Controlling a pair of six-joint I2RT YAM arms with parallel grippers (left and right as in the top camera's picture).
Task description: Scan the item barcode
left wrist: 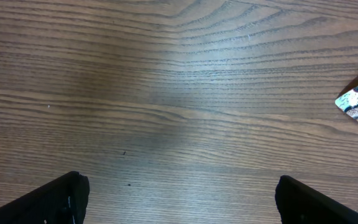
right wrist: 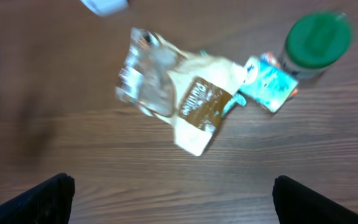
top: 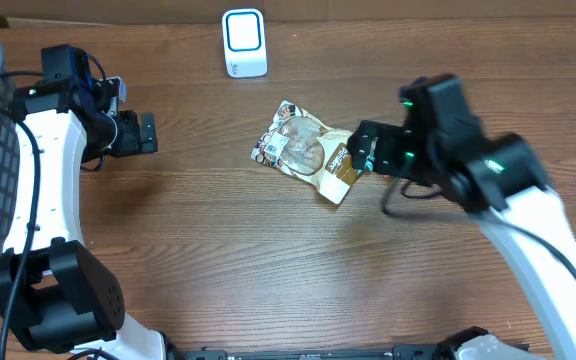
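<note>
Fingers on both arms are spread wide and pinching nothing right now, so no item is in hand. Going big to small: the wood surface [top: 218, 230] carries everything, and the left gripper [top: 148, 132] hangs over a bare patch of it with only a corner of the snack pouch [top: 308, 150] peeking in at the far right edge of its wrist view. That pouch lies flat, just ahead of the right gripper [top: 366, 148] and slightly left of its centre line, label side up as far as I can tell; I can't make out a barcode on it. The white scanner [top: 244, 42] stands further out beyond the pouch, well apart from either set of fingers. The right wrist view also catches a green-lidded jar [right wrist: 316, 43] and a small teal packet [right wrist: 267, 84] off to the right of the pouch. My read: whether the scan is done I can't tell, since the pouch isn't held up to the scanner.
</note>
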